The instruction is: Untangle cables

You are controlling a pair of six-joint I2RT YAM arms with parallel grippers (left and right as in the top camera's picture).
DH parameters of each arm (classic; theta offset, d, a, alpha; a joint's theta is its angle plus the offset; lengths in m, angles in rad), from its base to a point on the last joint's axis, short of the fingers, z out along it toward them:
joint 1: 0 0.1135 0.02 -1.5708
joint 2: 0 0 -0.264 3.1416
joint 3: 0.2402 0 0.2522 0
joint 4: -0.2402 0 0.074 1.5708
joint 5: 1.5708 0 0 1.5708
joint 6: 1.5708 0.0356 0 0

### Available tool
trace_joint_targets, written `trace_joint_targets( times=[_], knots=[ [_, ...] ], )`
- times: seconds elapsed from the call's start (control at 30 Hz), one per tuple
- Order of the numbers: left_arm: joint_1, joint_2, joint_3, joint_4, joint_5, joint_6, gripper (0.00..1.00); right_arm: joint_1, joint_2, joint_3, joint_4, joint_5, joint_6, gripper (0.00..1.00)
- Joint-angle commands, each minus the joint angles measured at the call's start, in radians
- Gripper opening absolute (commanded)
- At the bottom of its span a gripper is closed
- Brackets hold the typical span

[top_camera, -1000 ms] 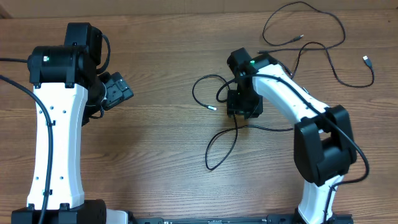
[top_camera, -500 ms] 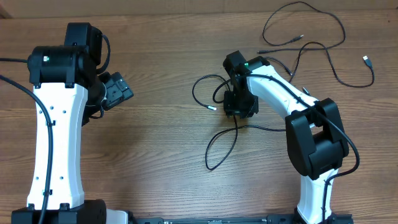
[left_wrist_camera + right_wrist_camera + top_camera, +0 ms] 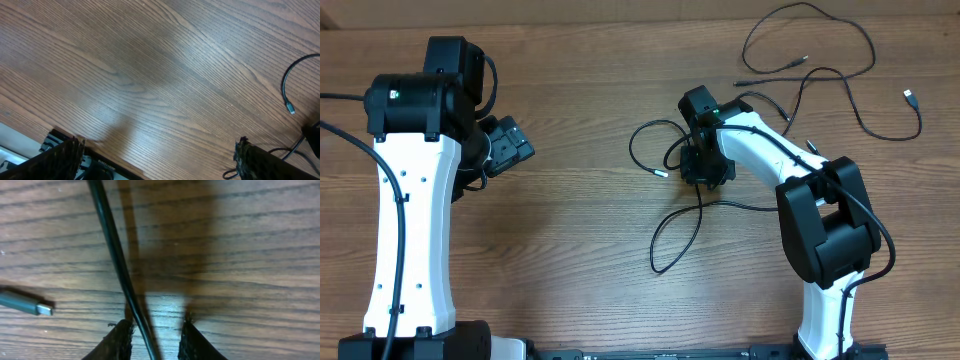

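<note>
The right gripper [image 3: 156, 341] stands partly open. Its fingertips [image 3: 119, 339] straddle one black cable [image 3: 116, 255], which runs between them close to one pad and is not yet pinched. A silvery plug [image 3: 26, 305] lies off to one side of them. The cord looks light, limp and smooth, so it is likely to slip; a firm pinch mid-run, away from the plug, suits it. The left gripper [image 3: 157, 159] is wide open and empty, well apart from the tangle. No containers are in view.
</note>
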Motion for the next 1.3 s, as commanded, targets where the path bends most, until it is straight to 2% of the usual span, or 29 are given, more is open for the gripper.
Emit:
trace_joint_targets(
  times=[0.0,0.07,0.33,0.4,0.47,0.6,0.9,1.13,1.27],
  knots=[
    [0.0,0.002,-0.005,0.001,0.002,0.005,1.0,0.006,0.001,-0.012,0.001,0.021,-0.016,0.25],
    [0.0,0.002,-0.005,0.001,0.002,0.005,1.0,0.006,0.001,-0.015,-0.005,0.021,-0.016,0.21],
    [0.0,0.002,-0.005,0.001,0.002,0.005,0.99,0.032,0.001,-0.091,0.031,0.079,-0.039,0.2],
    [0.0,0.002,-0.005,0.001,0.002,0.005,1.0,0.042,0.001,-0.108,0.038,0.075,-0.036,0.14],
    [0.0,0.002,-0.005,0.001,0.002,0.005,1.0,0.053,0.001,-0.111,0.036,0.068,-0.021,0.04],
    [0.0,0.002,-0.005,0.001,0.002,0.005,1.0,0.063,0.0,-0.088,0.014,0.05,0.015,0.04],
    [0.0,0.002,-0.005,0.001,0.002,0.005,1.0,0.063,-0.054,0.152,-0.181,0.051,0.047,0.04],
    [0.0,0.002,-0.005,0.001,0.002,0.005,0.99,0.061,-0.176,0.36,-0.335,0.066,0.049,0.04],
    [0.0,0.002,-0.005,0.001,0.002,0.005,0.99,0.062,-0.256,0.417,-0.385,0.072,0.049,0.04]
  ],
)
